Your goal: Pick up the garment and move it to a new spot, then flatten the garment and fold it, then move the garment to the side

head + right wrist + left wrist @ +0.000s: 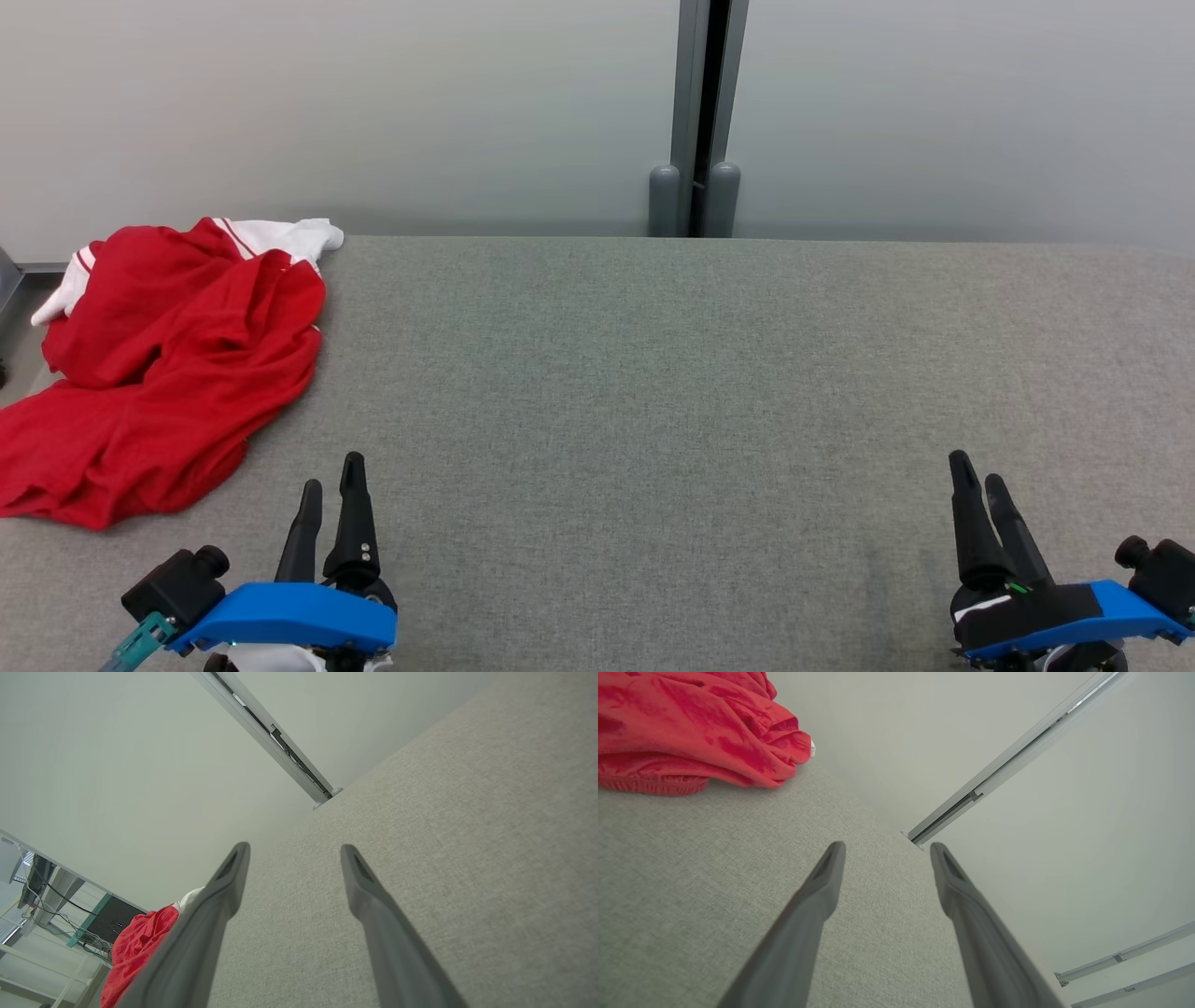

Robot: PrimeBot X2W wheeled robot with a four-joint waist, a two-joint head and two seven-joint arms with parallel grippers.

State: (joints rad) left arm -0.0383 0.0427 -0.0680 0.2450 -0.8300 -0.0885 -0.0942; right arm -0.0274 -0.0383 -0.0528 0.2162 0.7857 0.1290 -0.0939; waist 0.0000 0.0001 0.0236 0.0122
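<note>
Near left: the left gripper point(332, 472) sits at the near edge of the table point(653, 373), its two dark fingers spread apart with nothing between them, pointing across the grey cloth top.
Near right: the right gripper point(977, 469) is also at the near edge, far over on the right side, with its fingers parted and empty, well apart from the clothing.
Middle ground: open grey surface runs across the centre and right, which looks like the natural new spot for spreading out.
Far left: the garment point(168, 364), red with white striped trim, lies in a crumpled heap along the table's left edge. It is ahead and to the left of the left gripper, near it but not touching. Its leftmost part seems to spill past the edge.
Step in hand: the first pick-up, judged not yet begun.
Doing it well: reach with the left arm, the closer one. Pinch a raised fold or the white-trimmed edge, not the thick middle. Lift until the trailing cloth clears the surface before carrying it toward the centre.
Watch for: a grab deep in the heap likely keeps it balled, and the overhanging part could drag the rest off.
Behind: a pale wall point(373, 112) with a grey upright post point(695, 121), clear of the work.
</note>
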